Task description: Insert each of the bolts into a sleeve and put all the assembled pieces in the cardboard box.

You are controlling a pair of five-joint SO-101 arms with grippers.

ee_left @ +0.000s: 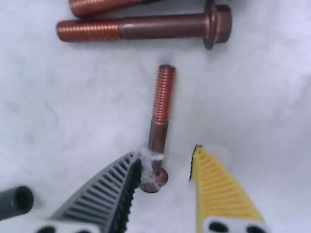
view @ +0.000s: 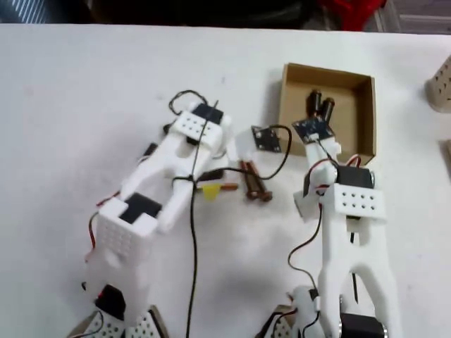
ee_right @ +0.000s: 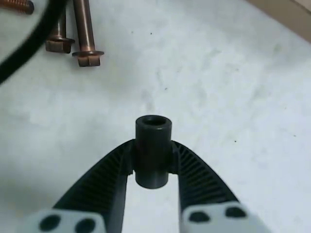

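The left gripper [ee_left: 165, 156] is low over the white table [view: 84, 84], near the middle of the scene. Its fingers stand apart, a ribbed grey finger [ee_left: 104, 194] on one side and a ribbed yellow finger [ee_left: 218, 189] on the other. A copper-coloured flanged bolt [ee_left: 160, 116] lies flat between them. Its head end touches the grey finger's tip, a gap separates it from the yellow finger, and its threaded end points away from the gripper. Just to the right of this bolt, two more copper bolts [view: 254, 182] lie side by side on the table, left of the box. A dark grey tubular sleeve [ee_left: 17, 201] lies on the table close beside the grey finger.

The right gripper [ee_right: 153, 156] has its black ribbed fingers closed around a black cylindrical sleeve [ee_right: 153, 148], which stands upright with its open bore facing up. White table shows under and beyond it. The open brown cardboard box [view: 290, 98] sits far and to the right. In the high view, two dark shapes inside the box are pieces with black sleeves.
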